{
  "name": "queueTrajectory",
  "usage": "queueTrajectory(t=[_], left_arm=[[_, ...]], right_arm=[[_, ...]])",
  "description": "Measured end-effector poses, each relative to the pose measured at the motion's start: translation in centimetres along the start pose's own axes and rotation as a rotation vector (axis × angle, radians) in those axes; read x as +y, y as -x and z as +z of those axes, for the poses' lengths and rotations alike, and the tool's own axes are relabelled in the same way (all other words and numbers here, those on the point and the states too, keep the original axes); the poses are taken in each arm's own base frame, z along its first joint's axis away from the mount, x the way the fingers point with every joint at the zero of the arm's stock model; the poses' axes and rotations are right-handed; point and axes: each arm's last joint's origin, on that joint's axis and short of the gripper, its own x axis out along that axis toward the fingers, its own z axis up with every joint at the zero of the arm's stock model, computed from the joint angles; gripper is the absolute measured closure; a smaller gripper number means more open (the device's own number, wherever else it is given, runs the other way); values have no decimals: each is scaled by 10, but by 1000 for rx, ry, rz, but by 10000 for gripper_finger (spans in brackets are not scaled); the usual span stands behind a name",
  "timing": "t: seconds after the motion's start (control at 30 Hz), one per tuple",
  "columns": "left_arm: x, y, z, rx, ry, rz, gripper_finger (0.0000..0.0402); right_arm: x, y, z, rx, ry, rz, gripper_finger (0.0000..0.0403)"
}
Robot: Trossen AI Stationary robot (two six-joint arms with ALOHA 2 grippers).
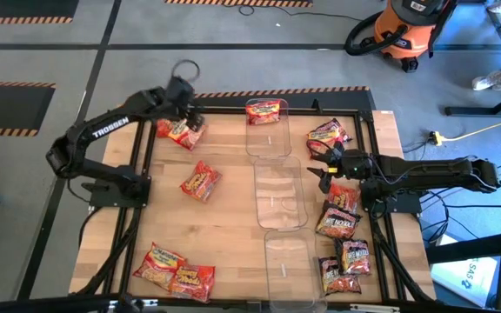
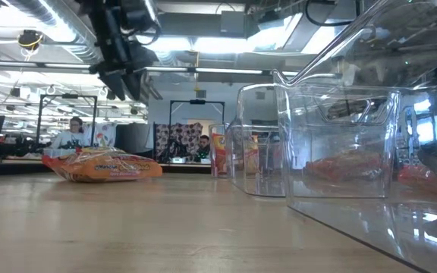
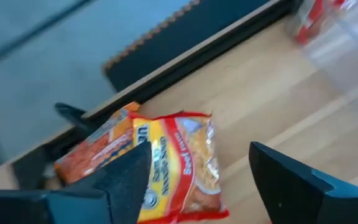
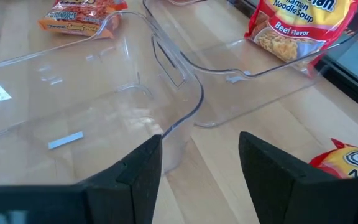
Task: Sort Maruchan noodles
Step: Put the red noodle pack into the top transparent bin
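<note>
Left gripper [image 1: 183, 111] | held above a red-yellow packet [image 1: 181, 132] at upper left, fingers spread, nothing gripped | right gripper [image 1: 324, 167] | parked right of centre beside the middle bin [image 1: 278, 196], fingers parted, empty | remaining packets (scattered) lie lower left [image 1: 174, 271], centre-left [image 1: 200, 182], along the right edge [image 1: 339, 217]; one stands in the top bin [image 1: 265, 111].
</note>
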Motion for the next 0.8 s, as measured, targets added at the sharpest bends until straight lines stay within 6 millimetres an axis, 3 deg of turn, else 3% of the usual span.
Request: queueTrajectory(t=[0.17, 0.3, 0.8], left_arm=[[43, -20, 5, 74, 106, -45, 122], [63, -43, 4, 160, 174, -45, 126], [73, -116, -9, 421, 155, -76, 127]], right_arm=[[0, 0, 0, 0, 16, 0, 210], [0, 0, 0, 0, 17, 0, 210], [0, 0, -1, 14, 20, 7, 210]])
